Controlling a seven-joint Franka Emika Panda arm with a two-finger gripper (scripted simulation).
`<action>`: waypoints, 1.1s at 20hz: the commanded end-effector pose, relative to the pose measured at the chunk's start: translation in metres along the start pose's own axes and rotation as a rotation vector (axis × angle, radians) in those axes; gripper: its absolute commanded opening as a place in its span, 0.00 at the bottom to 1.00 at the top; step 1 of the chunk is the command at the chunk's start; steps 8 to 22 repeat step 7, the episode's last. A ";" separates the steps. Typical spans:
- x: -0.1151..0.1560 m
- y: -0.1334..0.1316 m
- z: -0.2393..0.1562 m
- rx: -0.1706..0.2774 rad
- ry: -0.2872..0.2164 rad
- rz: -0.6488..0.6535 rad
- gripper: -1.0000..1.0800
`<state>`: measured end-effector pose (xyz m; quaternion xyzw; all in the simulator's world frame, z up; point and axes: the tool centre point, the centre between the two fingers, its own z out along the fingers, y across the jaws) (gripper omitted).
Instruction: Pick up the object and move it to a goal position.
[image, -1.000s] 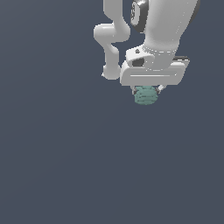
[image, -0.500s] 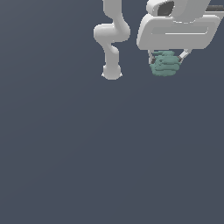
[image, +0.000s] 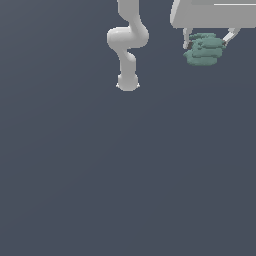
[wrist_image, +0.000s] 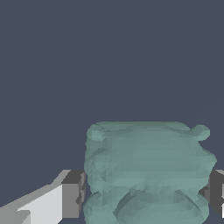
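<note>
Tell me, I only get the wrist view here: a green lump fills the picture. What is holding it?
Observer: The gripper is; the exterior view shows a finger on each side of the object.
Operator: Is it sitting on the floor?
Observer: It looks lifted, hanging under the white hand, clear of the grey floor.
Operator: Where is the rest of the robot?
Observer: The arm's base stands to the exterior view's left of the object.
</note>
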<state>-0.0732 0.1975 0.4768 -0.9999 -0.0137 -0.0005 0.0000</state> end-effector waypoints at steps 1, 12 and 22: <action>-0.001 -0.003 -0.006 0.000 -0.001 0.001 0.00; -0.001 -0.003 -0.007 0.000 -0.001 0.001 0.00; -0.001 -0.003 -0.007 0.000 -0.001 0.001 0.00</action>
